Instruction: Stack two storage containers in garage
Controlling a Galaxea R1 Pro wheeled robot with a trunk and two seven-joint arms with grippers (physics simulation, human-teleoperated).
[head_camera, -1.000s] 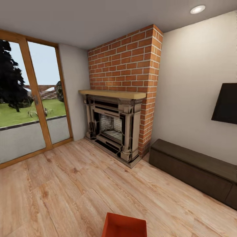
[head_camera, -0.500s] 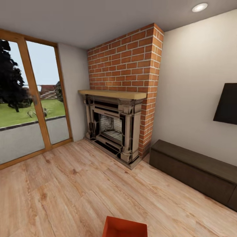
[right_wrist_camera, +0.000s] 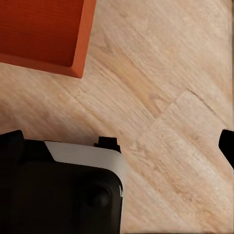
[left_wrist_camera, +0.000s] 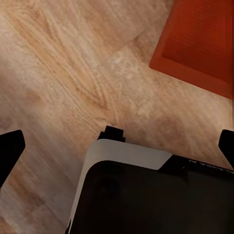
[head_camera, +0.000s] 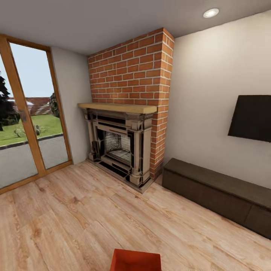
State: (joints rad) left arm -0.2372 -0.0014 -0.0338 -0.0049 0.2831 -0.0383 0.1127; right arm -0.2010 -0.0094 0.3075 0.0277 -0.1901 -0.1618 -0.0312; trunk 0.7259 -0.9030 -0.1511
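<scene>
One orange-red storage container [head_camera: 136, 260] sits on the light wood-plank floor [head_camera: 75, 218] of the living room, cut off by the head view's lower edge. Its ribbed inside shows as a corner of the same tub [left_wrist_camera: 197, 44] in the left wrist view and as another corner [right_wrist_camera: 41, 31] in the right wrist view. My left gripper [left_wrist_camera: 118, 146] and right gripper [right_wrist_camera: 118, 144] both hang open above the planks, fingertips far apart with nothing between them, each off to one side of the tub. The second container is out of view.
A red-brick fireplace [head_camera: 124, 150] with a beige and black surround stands ahead. A long low dark-brown bench [head_camera: 218, 192] runs along the right wall under a black TV [head_camera: 250, 117]. Glass doors [head_camera: 22, 124] are at the left. My own base [left_wrist_camera: 146, 195] shows below the wrists.
The whole head view has shifted: fireplace, bench and TV slid left and the container sits lower in the picture, so the camera has moved. The things themselves have not moved.
</scene>
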